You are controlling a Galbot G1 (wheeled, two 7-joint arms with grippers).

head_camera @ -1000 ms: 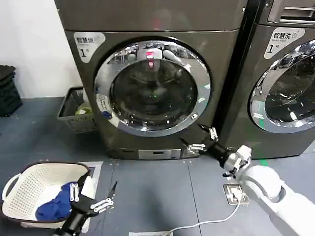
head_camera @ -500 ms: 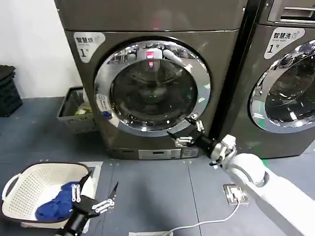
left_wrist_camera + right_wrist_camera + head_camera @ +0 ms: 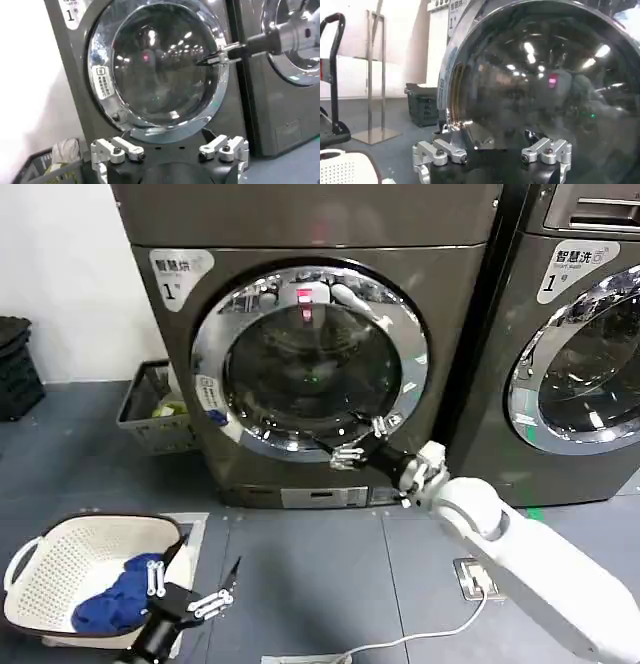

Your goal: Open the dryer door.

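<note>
The dryer door (image 3: 310,362) is a big round porthole with a wide chrome ring, dark glass and a small sticker (image 3: 207,396) on its left rim. It sits flush against the dark grey machine. My right gripper (image 3: 357,441) is open at the door's lower right rim, its fingertips in front of the door, not yet touching it. In the right wrist view the glass (image 3: 545,85) looms just beyond the spread right gripper (image 3: 492,152). My left gripper (image 3: 190,589) hangs open and empty low at the left, over the floor. From the left wrist the door (image 3: 160,65) shows beyond the left gripper (image 3: 170,150).
A second dark grey machine (image 3: 580,344) with its own chrome door stands at the right. A white laundry basket (image 3: 70,569) holding blue cloth sits on the floor at the left. A grey basket (image 3: 155,409) stands by the wall. A floor plate with a cable (image 3: 478,576) lies at the right.
My right gripper has moved left and up, from just below and right of the door to the door's lower right rim. The left arm has hardly moved.
</note>
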